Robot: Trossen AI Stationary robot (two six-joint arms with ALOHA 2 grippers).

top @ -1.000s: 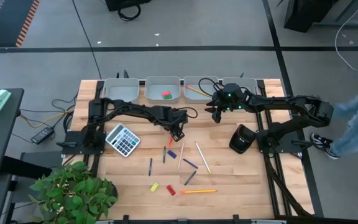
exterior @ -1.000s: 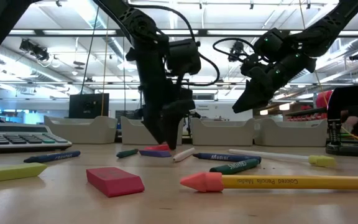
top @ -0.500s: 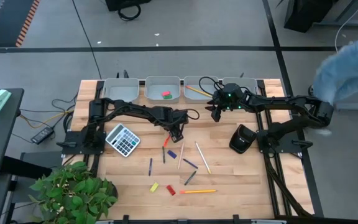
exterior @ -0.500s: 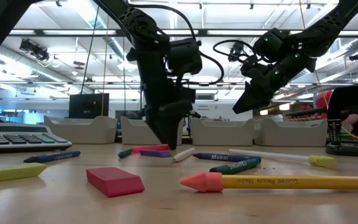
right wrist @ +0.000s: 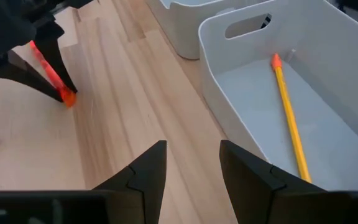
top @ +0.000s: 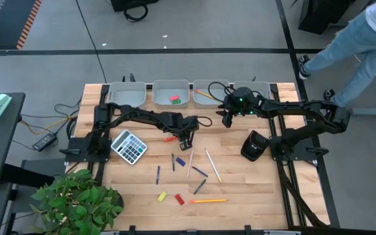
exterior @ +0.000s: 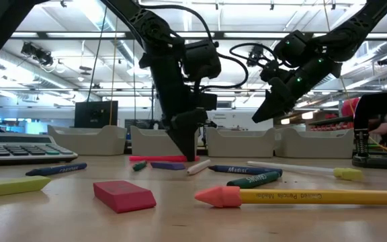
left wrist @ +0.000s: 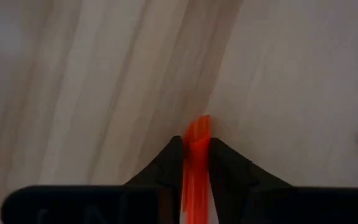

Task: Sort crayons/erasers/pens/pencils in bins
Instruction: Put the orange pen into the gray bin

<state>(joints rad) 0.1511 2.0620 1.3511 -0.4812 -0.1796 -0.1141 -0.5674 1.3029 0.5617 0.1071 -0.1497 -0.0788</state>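
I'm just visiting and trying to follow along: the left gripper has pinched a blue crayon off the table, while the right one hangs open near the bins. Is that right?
Not quite. The crayon between the left gripper's fingers is red-orange, not blue, as the left wrist view shows. The rest holds: the right gripper hangs open near the bins.

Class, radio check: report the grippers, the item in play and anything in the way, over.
Left gripper shut on red crayon at table level. Right gripper open, hovering beside bin holding one yellow pencil. No obstruction seen.
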